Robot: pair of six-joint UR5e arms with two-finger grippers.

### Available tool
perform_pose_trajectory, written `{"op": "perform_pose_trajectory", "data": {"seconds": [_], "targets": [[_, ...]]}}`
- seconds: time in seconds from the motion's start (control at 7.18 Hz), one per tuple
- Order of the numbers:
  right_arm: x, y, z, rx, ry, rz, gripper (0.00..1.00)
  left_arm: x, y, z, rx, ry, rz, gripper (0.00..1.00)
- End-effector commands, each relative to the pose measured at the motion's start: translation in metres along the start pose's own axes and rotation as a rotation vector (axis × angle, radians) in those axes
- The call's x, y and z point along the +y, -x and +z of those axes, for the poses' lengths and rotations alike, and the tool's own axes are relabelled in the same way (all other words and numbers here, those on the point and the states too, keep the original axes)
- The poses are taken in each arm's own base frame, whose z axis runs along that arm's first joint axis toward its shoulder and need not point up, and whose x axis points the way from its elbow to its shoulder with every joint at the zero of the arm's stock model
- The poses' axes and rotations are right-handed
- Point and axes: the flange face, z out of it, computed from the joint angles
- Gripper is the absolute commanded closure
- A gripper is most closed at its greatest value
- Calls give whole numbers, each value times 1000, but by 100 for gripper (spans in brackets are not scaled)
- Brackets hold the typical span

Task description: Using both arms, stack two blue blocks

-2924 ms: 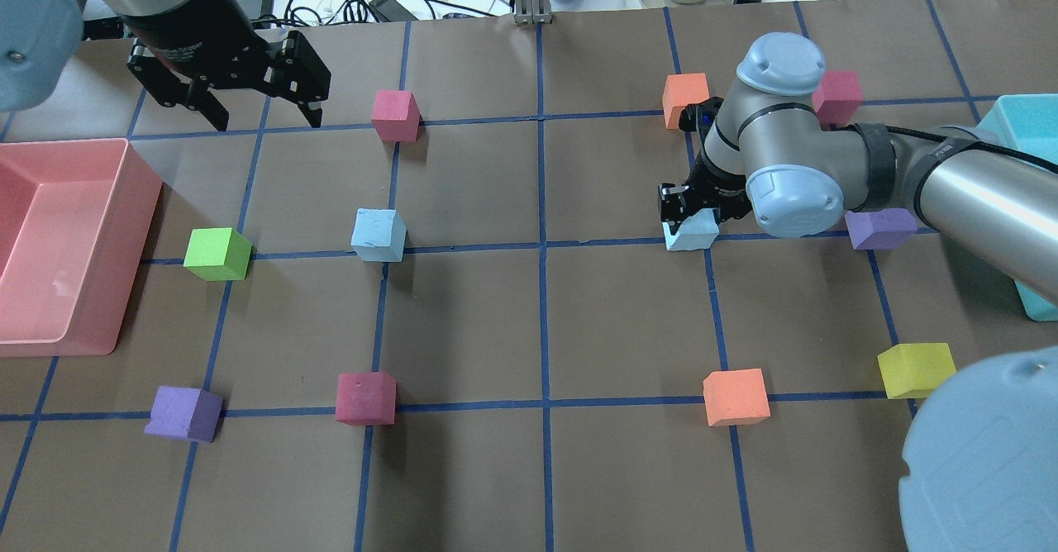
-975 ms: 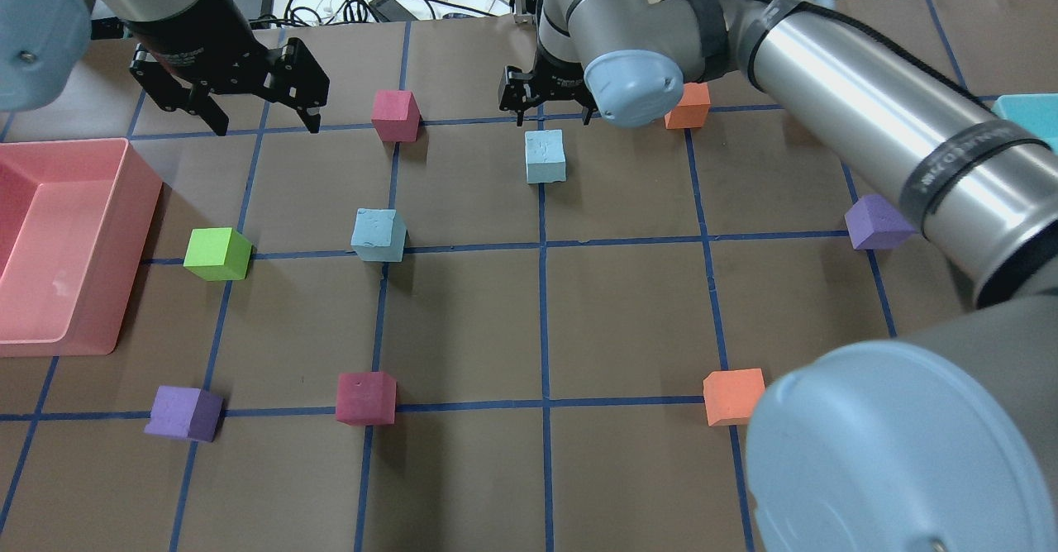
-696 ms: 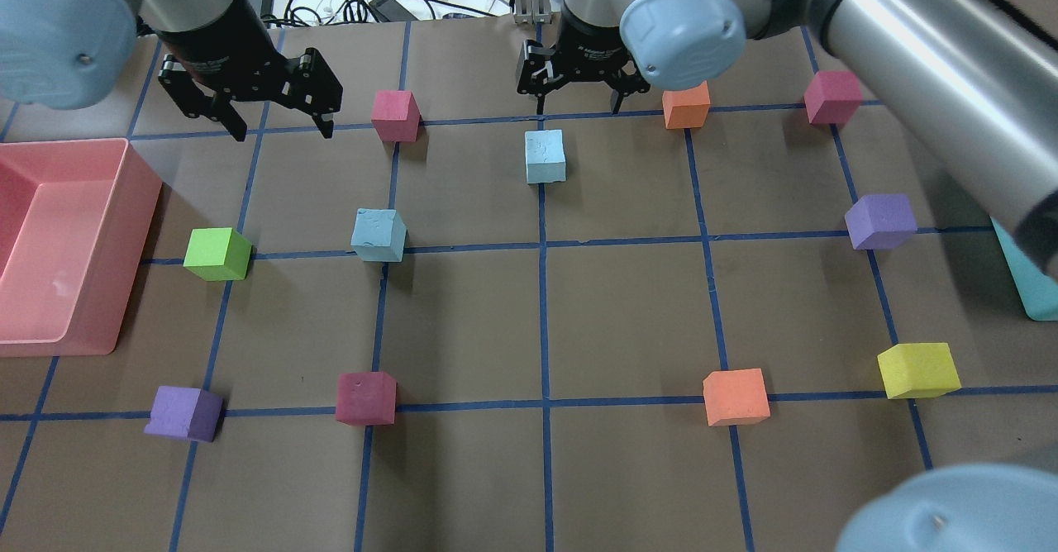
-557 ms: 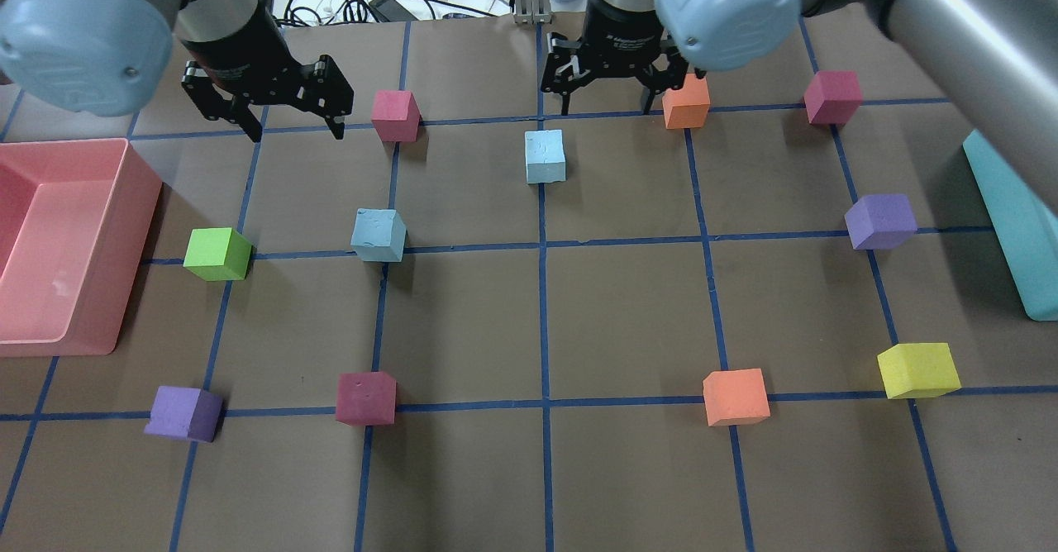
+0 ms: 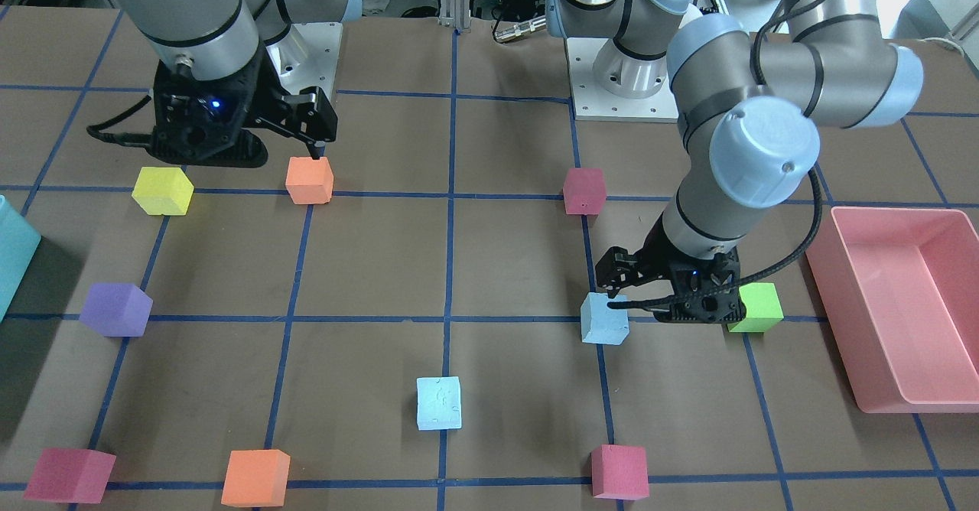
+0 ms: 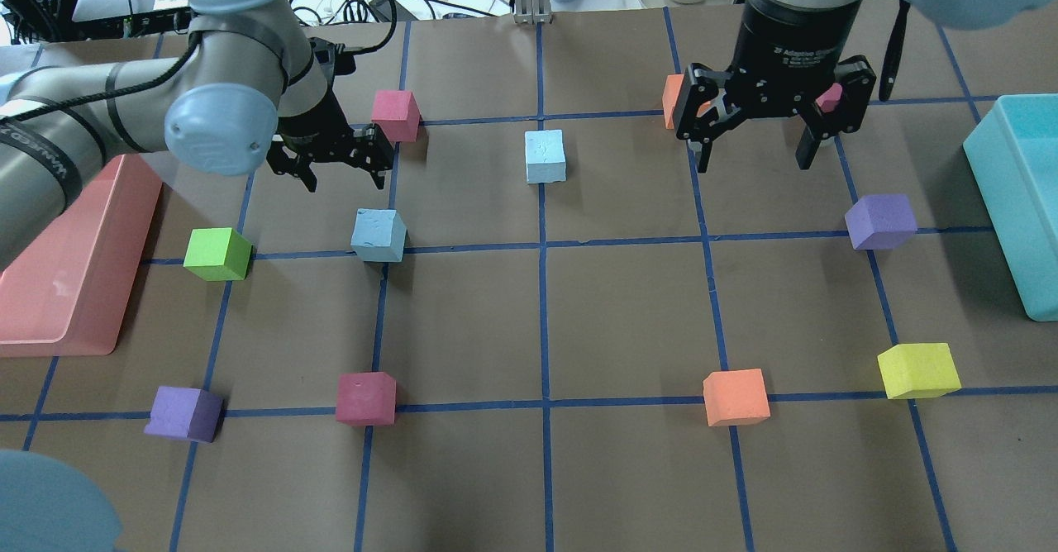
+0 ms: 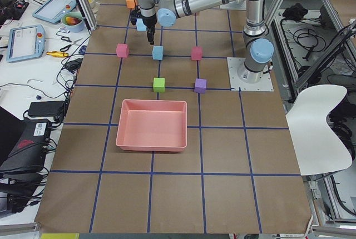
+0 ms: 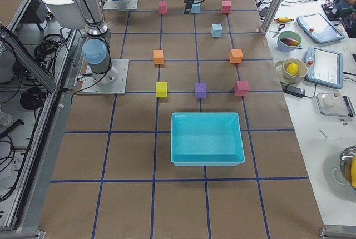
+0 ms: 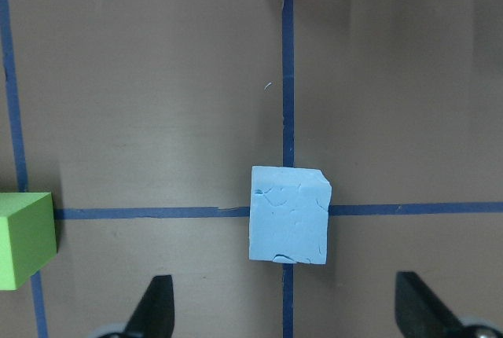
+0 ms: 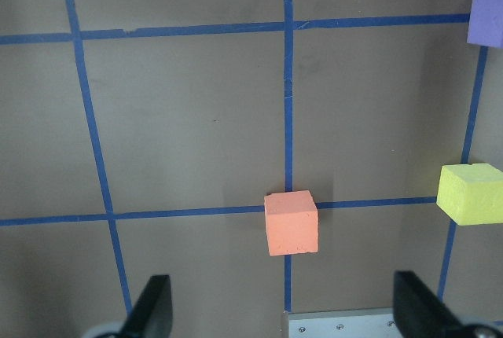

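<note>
Nearly over one blue block (image 6: 378, 235), the left pincer (image 6: 346, 180) hangs spread.

- You have a brown table (image 6: 628, 321) gridded with blue tape (image 6: 543, 329).
- One blue block (image 6: 545, 156) sits at twelve o'clock from centre, another blue block (image 6: 378, 235) at nine.
- A pink bin (image 6: 124, 271) lies at the nine o'clock edge, a teal bin (image 6: 1012, 213) at three.

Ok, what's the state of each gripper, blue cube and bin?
Left black two-finger gripper: open, empty.
Right black two-finger gripper: open, empty.
Left pale blue foam cube: unstacked, on table.
Centre pale blue foam cube: unstacked, on table.
Pink plastic bin: empty.
Teal plastic bin: empty.
</note>
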Motion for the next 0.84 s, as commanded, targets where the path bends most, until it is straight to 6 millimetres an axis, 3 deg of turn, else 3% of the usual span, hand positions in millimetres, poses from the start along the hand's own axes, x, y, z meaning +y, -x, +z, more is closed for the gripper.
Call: {"op": "perform_pose_trajectory", "data": {"seconds": [0.0, 0.28, 0.42, 0.56, 0.7], "targets": [[14, -3, 19, -13, -77, 0, 0, 4, -1, 60, 7, -6, 2, 0], [13, -4, 26, -9, -124, -2, 0, 7, -2, 85, 8, 34, -4, 0], [13, -4, 25, -8, -127, -6, 0, 6, -2, 92, 7, 43, -7, 17], [13, -3, 25, -10, -127, -16, 0, 5, -5, 90, 13, 37, -16, 52], [13, -3, 25, -11, -127, -16, 0, 5, -16, 87, 55, 31, -22, 72]]}}
